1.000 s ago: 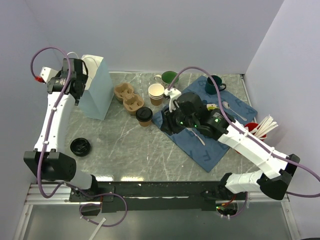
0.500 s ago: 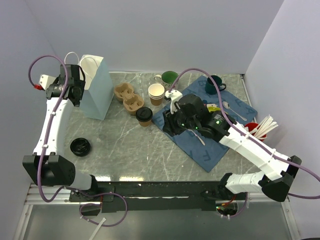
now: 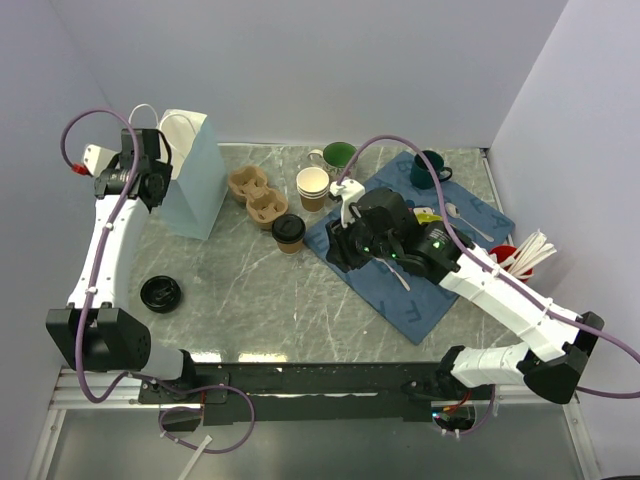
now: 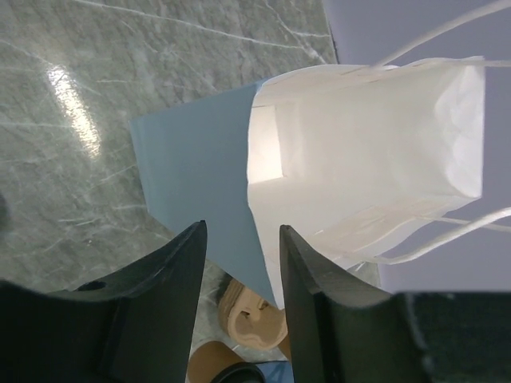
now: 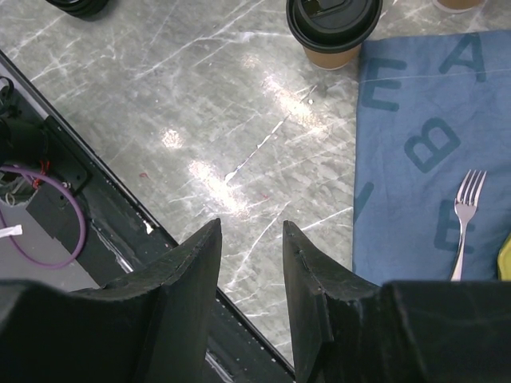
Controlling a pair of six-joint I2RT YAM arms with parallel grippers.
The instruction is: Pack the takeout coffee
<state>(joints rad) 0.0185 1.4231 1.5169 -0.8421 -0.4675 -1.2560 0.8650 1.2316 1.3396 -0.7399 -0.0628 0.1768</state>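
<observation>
Logged takeout coffee [image 3: 289, 232] upright, black lid on, on marble table [image 3: 240, 290] at blue cloth's [image 3: 420, 290] edge, near cardboard cup carrier [image 3: 258, 196]. Found left gripper [image 4: 242, 239] spread, empty, above open paper bag [image 4: 359, 144]. Found right gripper [image 5: 251, 235] spread, empty, over the table, near the coffee.

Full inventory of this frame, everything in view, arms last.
takeout coffee: 1, brown, black lid, table centre
paper bag: 1, light blue, back left, upright
cup carrier: 1, brown, right of bag
cup stack: 1, brown, lidless, back centre
mugs: 2, green, back right
cloth: 1, blue, right
loose lid: 1, black, front left
fork: 1, silver, on cloth
red holder: 1, white utensils inside, right edge
left gripper: 1, black, open, over bag
right gripper: 1, black, open, over cloth edge
</observation>
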